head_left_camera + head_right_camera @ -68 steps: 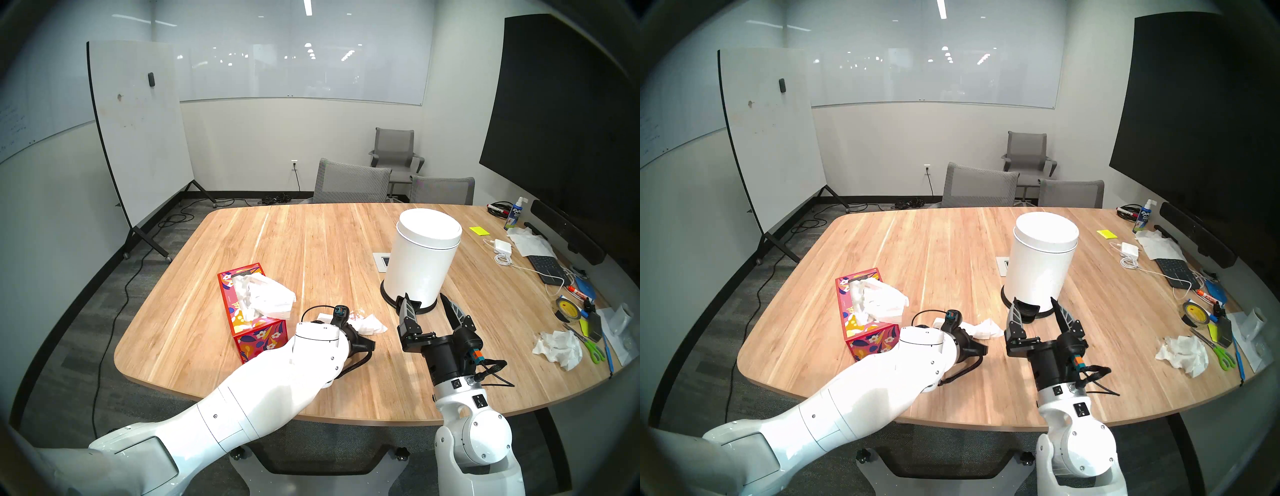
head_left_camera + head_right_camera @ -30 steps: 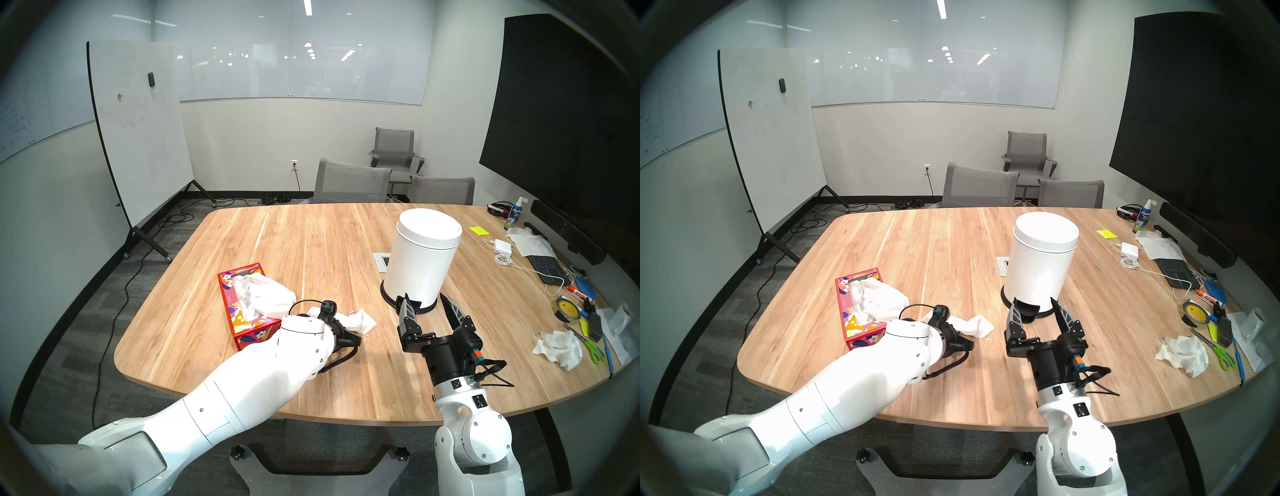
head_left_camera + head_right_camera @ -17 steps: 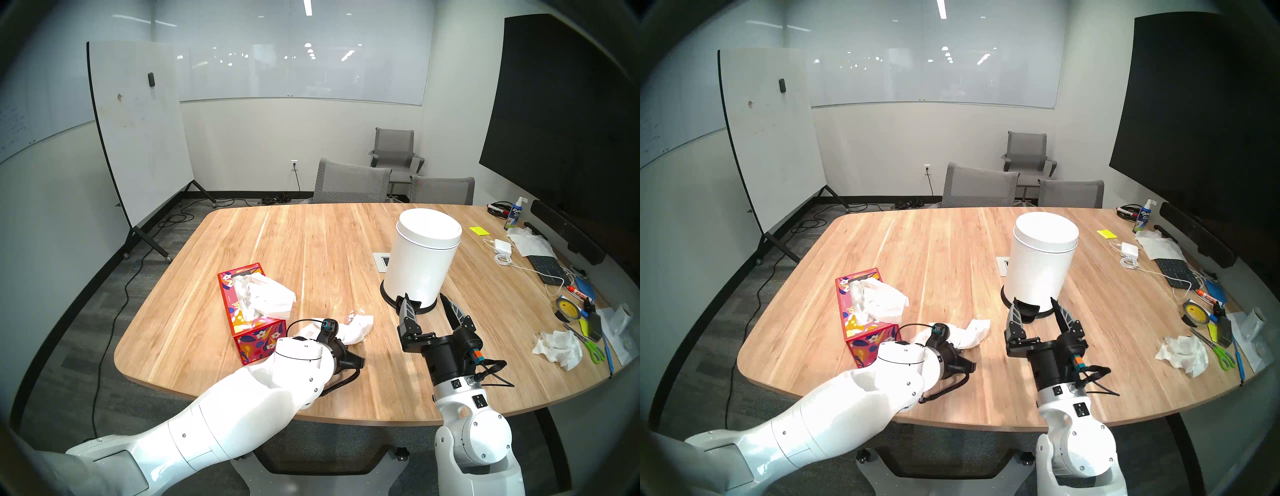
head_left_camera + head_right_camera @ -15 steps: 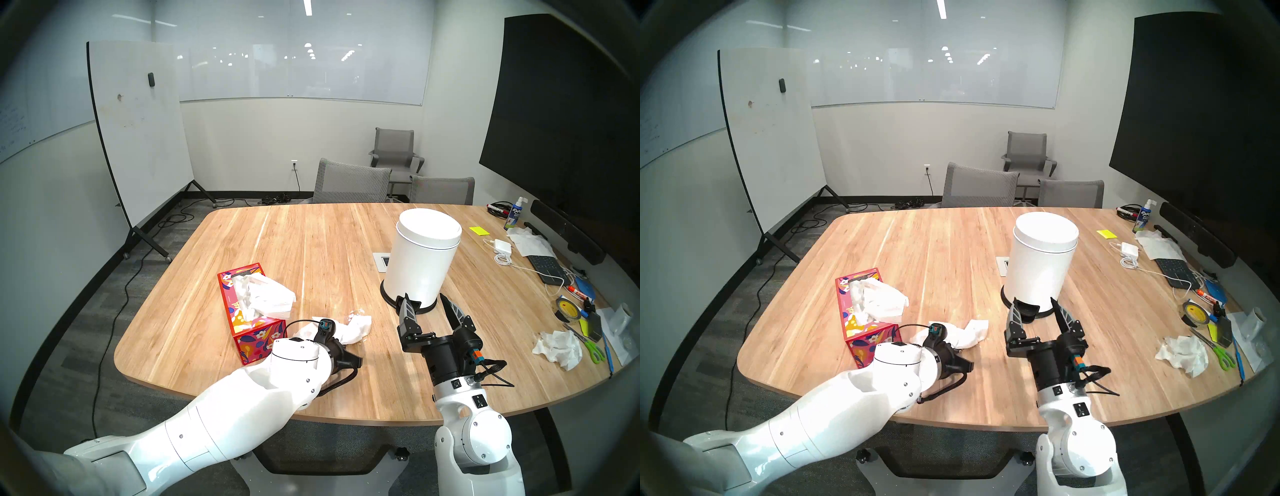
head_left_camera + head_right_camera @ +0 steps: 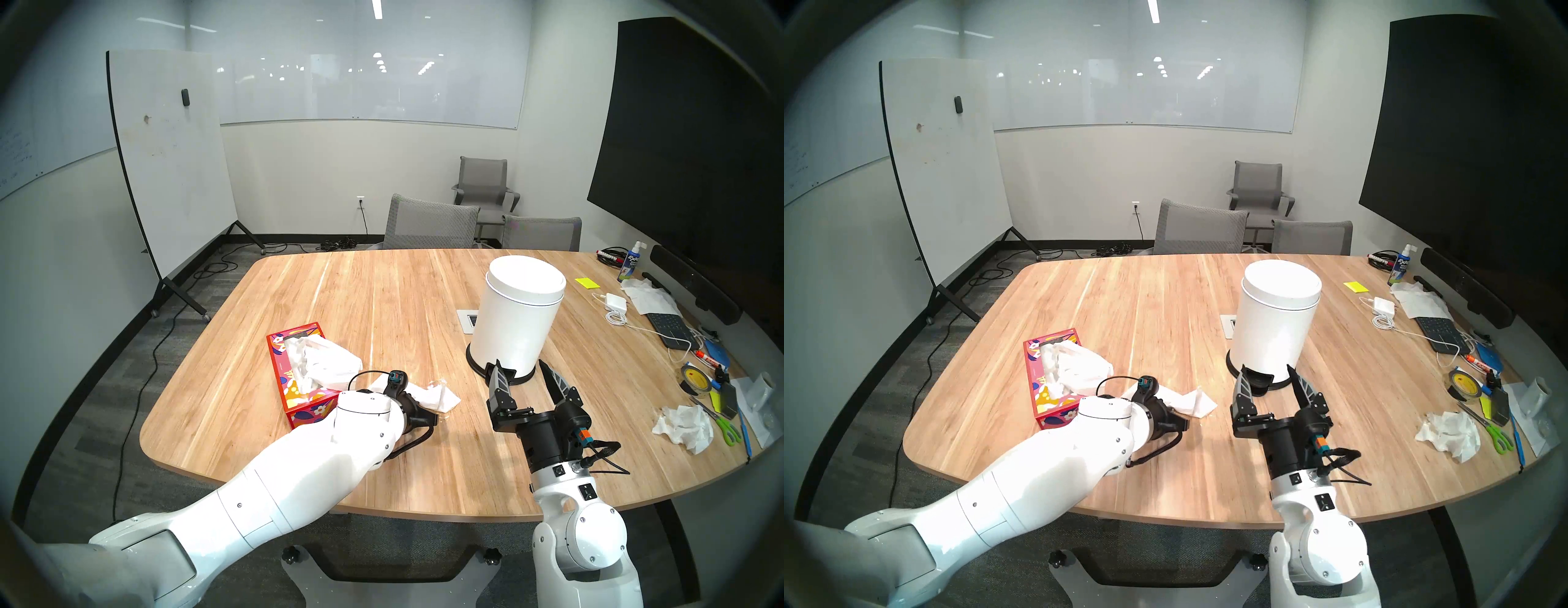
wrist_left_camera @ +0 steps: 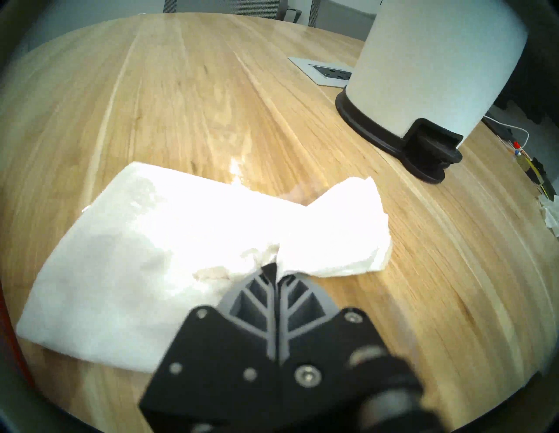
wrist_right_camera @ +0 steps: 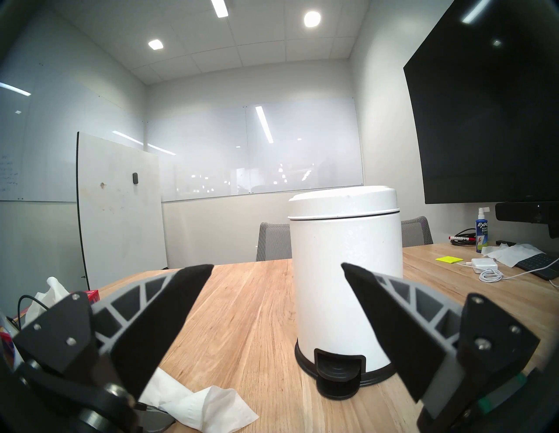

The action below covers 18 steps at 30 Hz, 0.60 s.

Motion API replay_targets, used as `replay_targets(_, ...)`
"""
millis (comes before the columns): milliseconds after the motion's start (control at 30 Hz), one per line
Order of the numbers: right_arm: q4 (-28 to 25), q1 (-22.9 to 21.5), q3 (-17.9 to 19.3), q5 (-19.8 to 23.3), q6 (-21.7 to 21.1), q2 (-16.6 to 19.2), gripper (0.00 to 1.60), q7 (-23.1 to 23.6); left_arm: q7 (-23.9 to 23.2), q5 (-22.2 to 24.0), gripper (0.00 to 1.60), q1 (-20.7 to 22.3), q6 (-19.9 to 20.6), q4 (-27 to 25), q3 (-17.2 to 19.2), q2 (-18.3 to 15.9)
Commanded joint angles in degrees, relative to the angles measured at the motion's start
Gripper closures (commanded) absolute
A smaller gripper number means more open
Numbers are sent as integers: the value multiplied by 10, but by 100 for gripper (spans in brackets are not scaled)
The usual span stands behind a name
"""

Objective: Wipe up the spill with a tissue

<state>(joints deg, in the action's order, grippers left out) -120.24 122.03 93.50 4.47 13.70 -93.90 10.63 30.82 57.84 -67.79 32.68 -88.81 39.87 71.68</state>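
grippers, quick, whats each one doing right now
left gripper: shut on the tissue, pressed to the table.
right gripper: open, holding nothing.

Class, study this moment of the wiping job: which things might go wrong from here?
1. The left gripper pinches only a bunched fold of the tissue, so the thin sheet may tear or slip out.
2. Wet glints of the spill lie beyond the tissue's far edge; a short stroke may miss them.
3. The tissue box sits close beside the arm and might get nudged.
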Motion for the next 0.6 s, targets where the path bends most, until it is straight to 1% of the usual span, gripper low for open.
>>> replay_targets(0, -13, -2, 0, 0, 3, 1, 0, 1, 10, 1, 160, 38, 11, 17, -22, 63)
replay_targets(100, -13, -2, 0, 0, 2, 1, 0, 1, 14, -1, 160, 34, 15, 17, -23, 69)
replay_targets(267, -14, -1, 0, 0, 2, 1, 0, 1, 25, 1, 160, 12, 21, -9, -32, 58)
replay_targets(433, -14, -1, 0, 0, 2, 1, 0, 1, 35, 1, 160, -22, 24, -42, -48, 36)
replay_targets(567, -14, -1, 0, 0, 2, 1, 0, 1, 40, 2, 160, -53, 18, -74, -55, 4)
